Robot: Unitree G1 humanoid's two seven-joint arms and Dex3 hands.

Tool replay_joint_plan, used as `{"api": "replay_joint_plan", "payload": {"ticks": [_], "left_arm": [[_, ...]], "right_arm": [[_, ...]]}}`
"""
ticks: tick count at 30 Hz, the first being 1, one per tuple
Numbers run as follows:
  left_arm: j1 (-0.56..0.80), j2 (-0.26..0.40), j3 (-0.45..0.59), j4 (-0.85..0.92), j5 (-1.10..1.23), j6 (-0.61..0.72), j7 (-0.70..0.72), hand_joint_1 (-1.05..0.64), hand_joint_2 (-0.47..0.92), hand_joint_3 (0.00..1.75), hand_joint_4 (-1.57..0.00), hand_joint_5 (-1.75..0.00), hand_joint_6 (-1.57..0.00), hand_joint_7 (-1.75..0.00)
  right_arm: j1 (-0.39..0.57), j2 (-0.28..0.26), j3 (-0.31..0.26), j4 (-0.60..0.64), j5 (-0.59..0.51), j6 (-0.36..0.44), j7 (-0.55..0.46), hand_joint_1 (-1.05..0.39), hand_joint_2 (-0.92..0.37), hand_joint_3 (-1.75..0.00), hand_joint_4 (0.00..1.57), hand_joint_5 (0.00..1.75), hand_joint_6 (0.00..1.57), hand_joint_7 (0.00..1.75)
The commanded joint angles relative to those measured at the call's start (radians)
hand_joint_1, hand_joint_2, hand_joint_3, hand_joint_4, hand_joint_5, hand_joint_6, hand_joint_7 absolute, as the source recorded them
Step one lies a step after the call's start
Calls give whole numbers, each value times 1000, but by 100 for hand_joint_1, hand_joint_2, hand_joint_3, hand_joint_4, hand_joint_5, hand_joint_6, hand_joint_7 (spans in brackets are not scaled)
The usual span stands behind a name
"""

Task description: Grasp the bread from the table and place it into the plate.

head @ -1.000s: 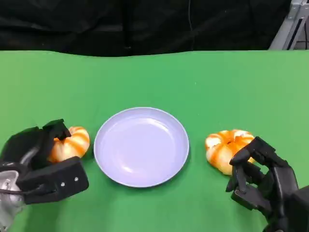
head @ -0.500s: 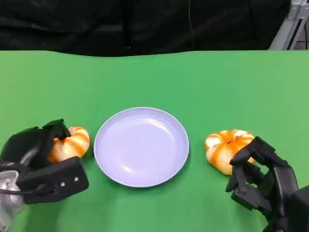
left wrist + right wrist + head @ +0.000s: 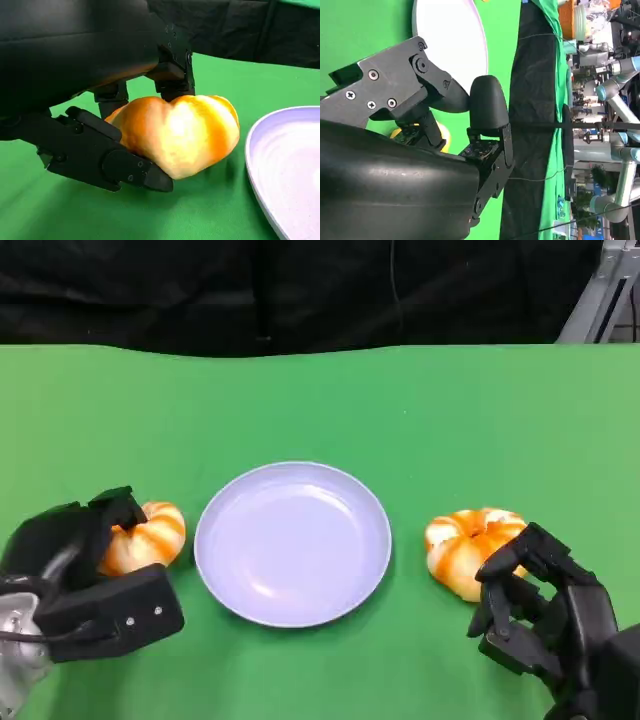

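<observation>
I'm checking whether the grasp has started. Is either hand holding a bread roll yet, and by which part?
The left hand grips the left bread roll, fingers on its top and its lower side. The right hand is beside the right bread roll; contact cannot be told.

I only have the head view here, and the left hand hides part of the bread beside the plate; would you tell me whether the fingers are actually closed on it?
Observer: Yes. In the left wrist view, the black left hand grips the orange-and-white striped bread roll, with fingers above and below it.
Operator: Is it lifted off the green table?
Observer: I cannot tell; its underside sits very close to the green tablecloth.
Operator: How near is the round pale lavender plate?
Observer: The plate's rim lies just beside the roll, apart from it.
</observation>
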Motion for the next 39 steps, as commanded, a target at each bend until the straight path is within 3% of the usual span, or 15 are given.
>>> {"api": "replay_joint_plan", "payload": {"ticks": [1, 16, 17, 19, 21, 28, 39], "left_arm": [[8, 20, 8, -8, -5, 1, -5, -4, 92, 14, -50, -175, -42, -164], [8, 21, 9, -12, -3, 1, 1, -3, 92, 11, -50, -175, -42, -165], [14, 32, 24, -48, -15, -19, 7, -3, 92, 11, -50, -175, -42, -165], [23, 45, 46, -98, -29, -43, 12, -5, 92, 31, -50, -175, -49, -159], [37, 56, 64, -175, -36, -42, -5, -5, 92, 36, -50, -175, -50, -157], [86, 63, 114, -376, -46, -5, -73, -2, 92, 32, -51, -175, -56, -148], [93, 62, 118, -391, -35, 14, -81, -2, 92, 31, -50, -175, -56, -147]], "right_arm": [[0, -9, -6, -7, 5, -10, 0, -14, -63, -110, 83, 175, 61, 162], [0, -9, -6, -8, 2, -8, -3, -14, -63, -110, 83, 175, 61, 163], [0, -8, -7, -9, 5, -6, -2, -14, -63, -110, 83, 175, 61, 163], [0, -8, -7, -11, 7, -5, -1, -14, -63, -110, 83, 175, 61, 163], [2, -7, -6, -17, 6, 3, -4, -14, -63, -111, 83, 175, 61, 163], [-1, -9, -7, -6, 9, -16, 2, -14, -62, -111, 83, 175, 61, 164], [-2, -7, -7, -8, 9, -9, 1, -14, -62, -113, 85, 175, 61, 163]]}}
